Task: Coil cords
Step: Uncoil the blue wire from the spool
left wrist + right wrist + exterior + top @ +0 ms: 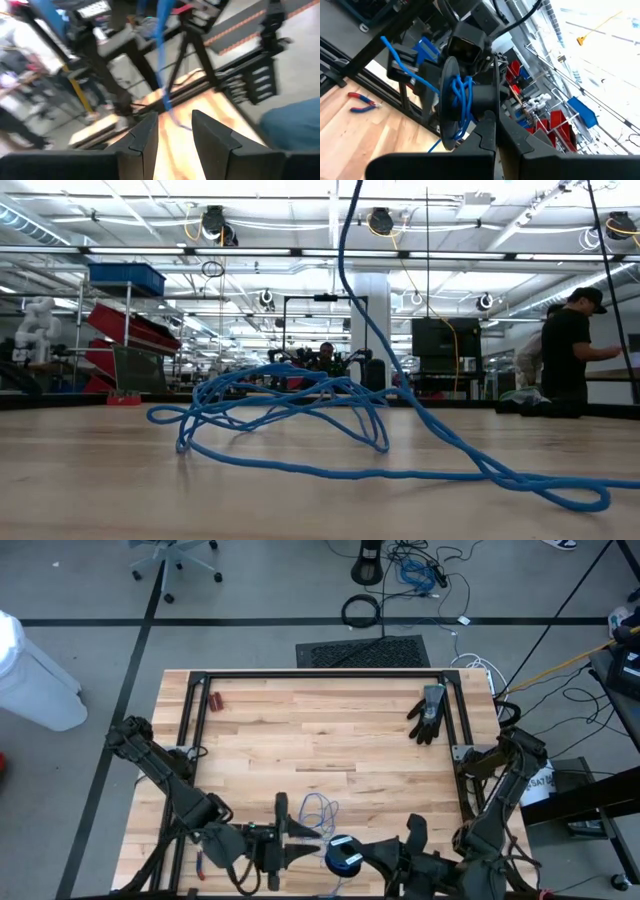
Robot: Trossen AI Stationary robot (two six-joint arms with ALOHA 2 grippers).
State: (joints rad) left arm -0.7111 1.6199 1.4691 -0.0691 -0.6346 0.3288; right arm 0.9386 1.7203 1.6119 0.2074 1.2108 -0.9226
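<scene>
High view: the cord (318,810) lies in loose loops on the table (320,730), well apart from the glove (429,712); the left gripper (312,841) is just beside the loops, the right gripper (352,856) holds a spool (343,857).
Low view: the cord (290,405) rises from its heap out of the top edge.
Left wrist view: the left gripper (175,131) is released, the cord (162,60) hanging beyond it.
Right wrist view: the right gripper (492,131) is clenched on the spool (457,102), wound with cord; pliers (364,102) lie beyond.
</scene>
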